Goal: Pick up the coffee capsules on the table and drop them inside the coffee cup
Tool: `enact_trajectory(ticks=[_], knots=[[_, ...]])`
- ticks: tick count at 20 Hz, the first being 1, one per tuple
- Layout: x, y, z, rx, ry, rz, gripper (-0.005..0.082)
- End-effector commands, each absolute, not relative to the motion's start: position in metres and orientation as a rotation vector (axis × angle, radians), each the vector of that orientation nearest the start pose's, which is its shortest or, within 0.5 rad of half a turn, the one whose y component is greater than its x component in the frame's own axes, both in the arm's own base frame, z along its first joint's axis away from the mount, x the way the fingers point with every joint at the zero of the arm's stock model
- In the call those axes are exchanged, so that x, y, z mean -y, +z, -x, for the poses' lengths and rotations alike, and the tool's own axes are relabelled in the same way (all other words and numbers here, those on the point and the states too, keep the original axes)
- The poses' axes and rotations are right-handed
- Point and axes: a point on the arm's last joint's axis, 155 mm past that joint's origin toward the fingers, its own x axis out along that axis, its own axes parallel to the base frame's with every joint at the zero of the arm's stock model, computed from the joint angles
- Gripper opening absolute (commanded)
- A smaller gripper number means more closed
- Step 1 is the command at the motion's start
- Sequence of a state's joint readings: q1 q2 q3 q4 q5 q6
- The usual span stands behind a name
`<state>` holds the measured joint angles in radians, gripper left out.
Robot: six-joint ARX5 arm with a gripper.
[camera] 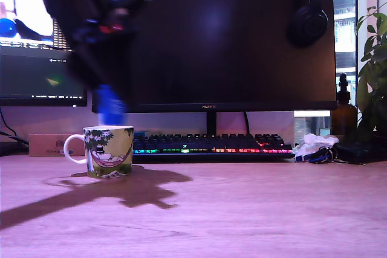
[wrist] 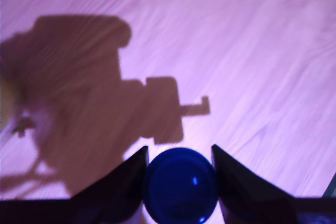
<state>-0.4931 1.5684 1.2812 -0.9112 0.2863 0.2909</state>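
Note:
The coffee cup (camera: 109,150), a mug with a white handle and a yellow-green hammock cartoon, stands on the wooden table at the exterior view's left. Just above its rim hangs a blue coffee capsule (camera: 110,105), blurred by motion, held at the tip of my dark arm. In the wrist view my gripper (wrist: 179,182) is shut on this blue capsule (wrist: 179,184), its two dark fingers (wrist: 123,182) pressing its sides, with the table and the arm's shadow beneath. A blurred yellowish edge of the cup (wrist: 6,98) shows at the frame's side. No other capsule is in view.
Behind the cup lie a backlit keyboard (camera: 211,145) and a large dark monitor (camera: 224,40). A second screen (camera: 36,34) stands at the exterior view's left. A brown bottle (camera: 343,113), a plant (camera: 373,58) and crumpled items (camera: 314,147) sit at the right.

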Motion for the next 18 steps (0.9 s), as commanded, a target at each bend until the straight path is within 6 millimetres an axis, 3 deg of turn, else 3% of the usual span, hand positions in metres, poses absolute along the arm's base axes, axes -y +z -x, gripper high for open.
enact_trajectory(ticks=[1,6,10,18], knots=[[0.206,0.141,-0.295,-1.090,-0.830,-0.346,0.0258],[0.177,0.156,-0.302,-1.074,-0.752,-0.293,0.0255],[0.163,0.156,-0.303,-1.106,-0.703,-0.249,0.0253],[0.157,0.157,-0.311,-1.094,-0.669,-0.219,0.0253]])
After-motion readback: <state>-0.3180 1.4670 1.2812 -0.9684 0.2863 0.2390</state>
